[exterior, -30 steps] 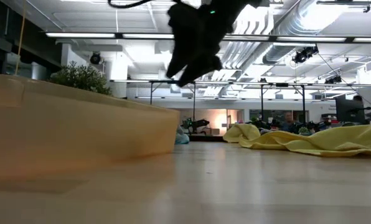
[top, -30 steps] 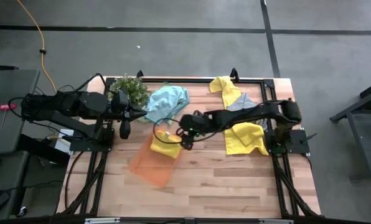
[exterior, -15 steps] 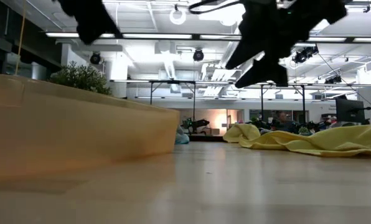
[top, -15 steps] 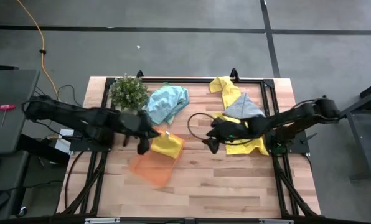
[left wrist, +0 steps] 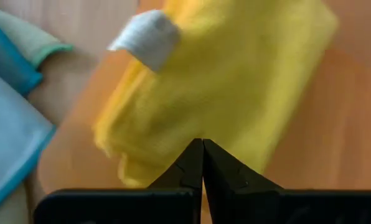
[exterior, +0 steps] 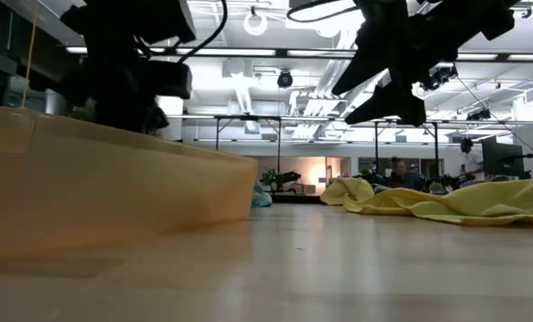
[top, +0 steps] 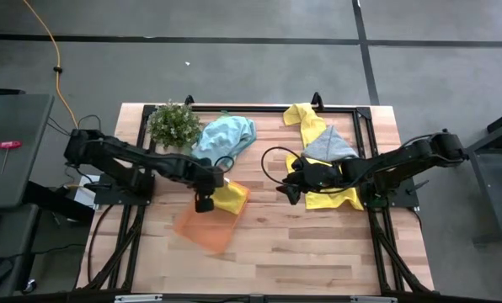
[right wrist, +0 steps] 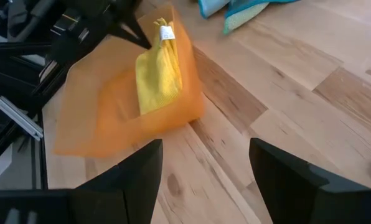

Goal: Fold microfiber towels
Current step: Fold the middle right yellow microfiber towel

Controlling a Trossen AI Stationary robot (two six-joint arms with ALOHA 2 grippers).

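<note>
One folded yellow towel (top: 226, 198) crosswise in tray (top: 202, 230); left tool (top: 205, 203) pinched together, right tool (top: 288, 193) spread.

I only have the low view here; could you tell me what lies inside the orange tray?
Observer: A folded yellow towel lies at the back end of the orange tray.
Operator: Is the left gripper holding it?
Observer: No; the left gripper is shut and empty, poised over that towel.
Operator: And where is the right gripper, please?
Observer: The right gripper is open, empty, beside a crumpled yellow towel on the table's right.
</note>
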